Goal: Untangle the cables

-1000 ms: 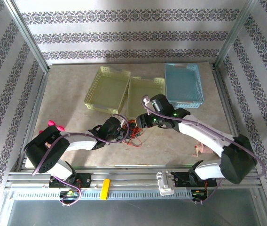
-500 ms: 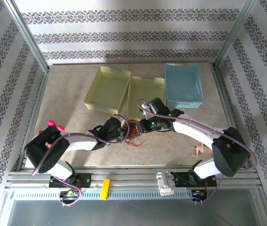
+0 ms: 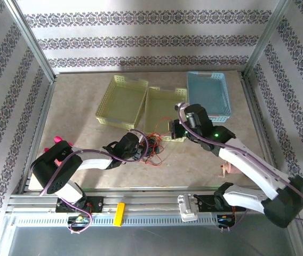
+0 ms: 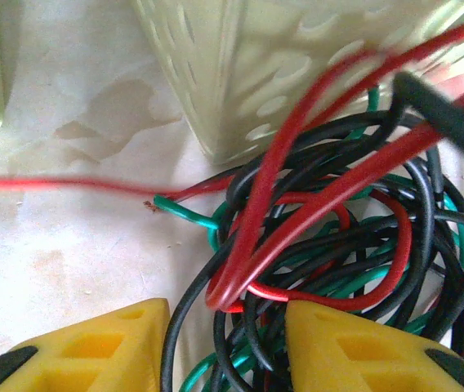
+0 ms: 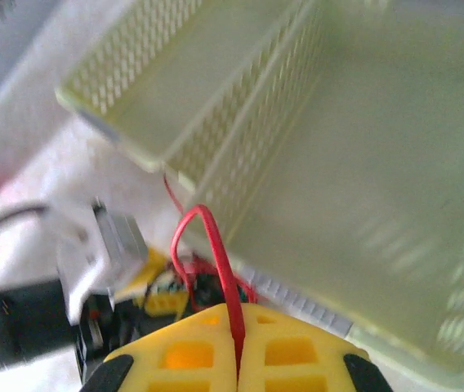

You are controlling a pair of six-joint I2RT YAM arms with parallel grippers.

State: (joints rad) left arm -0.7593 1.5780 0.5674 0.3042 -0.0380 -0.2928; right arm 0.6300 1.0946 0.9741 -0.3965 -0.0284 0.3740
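The right end effector (image 5: pixel 238 317) is clamped shut on the red cable (image 5: pixel 218 253) beside the yellow-green basket (image 5: pixel 330 163). The left end effector (image 4: pixel 225 335) stands part open astride the cable tangle (image 4: pixel 354 245).

Hand (image 5: pixel 238 343) pinching red cable (image 5: pixel 220 261), yellow basket (image 5: pixel 248 147)

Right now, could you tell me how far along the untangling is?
Done: nothing is free yet. In hand: the right tool is shut on the red cable, raised above the knot; the left tool straddles it. Left: black cable and green cable lie looped with the red.
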